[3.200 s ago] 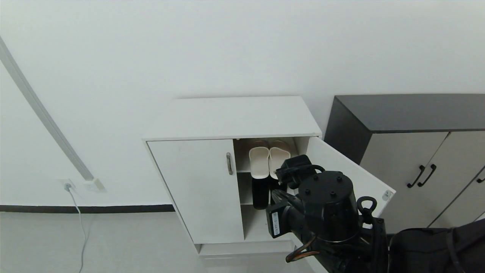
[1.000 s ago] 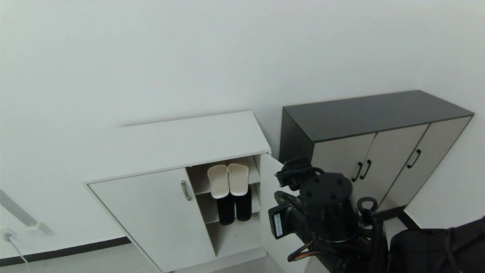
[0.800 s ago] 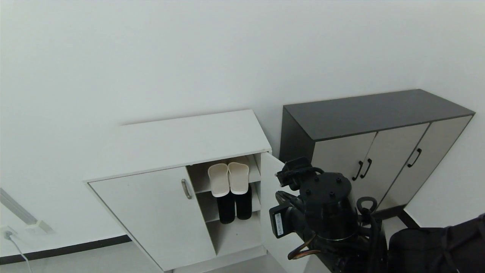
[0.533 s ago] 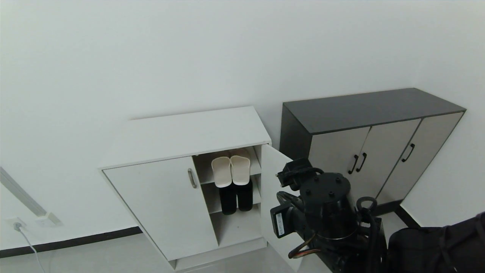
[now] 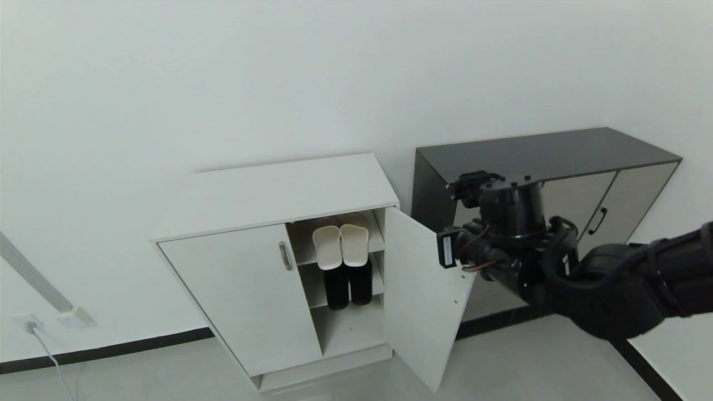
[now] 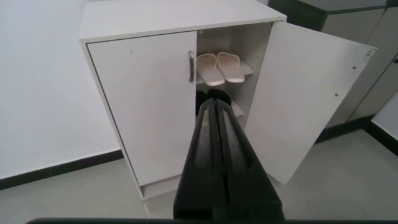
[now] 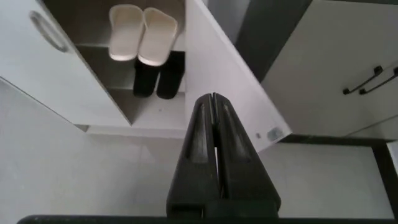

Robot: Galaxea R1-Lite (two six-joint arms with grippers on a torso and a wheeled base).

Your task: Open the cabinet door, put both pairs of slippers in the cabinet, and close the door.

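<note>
The white cabinet [image 5: 278, 189] stands against the wall with its right door [image 5: 418, 289] swung open and its left door [image 5: 245, 295] closed. Inside, white slippers [image 5: 341, 245] lie on the top shelf and black slippers [image 5: 348, 287] on the shelf below. My right arm's wrist [image 5: 501, 223] is raised beside the open door's free edge. My right gripper [image 7: 213, 96] is shut on nothing, its tip over the door [image 7: 230, 81]; I cannot tell if it touches. My left gripper [image 6: 216, 101] is shut and empty, facing the open compartment, partly hiding the black slippers [image 6: 208, 94] below the white slippers [image 6: 224, 62].
A dark-topped cabinet [image 5: 546, 150] with grey doors stands right of the white one, close behind the open door. A wall socket with a cable [image 5: 28, 323] is at the far left. Bare floor [image 5: 167, 379] lies before the cabinets.
The head view has shifted as the robot moved. My right arm has moved forward to beside the open door's free edge. Both slipper pairs stay on their shelves.
</note>
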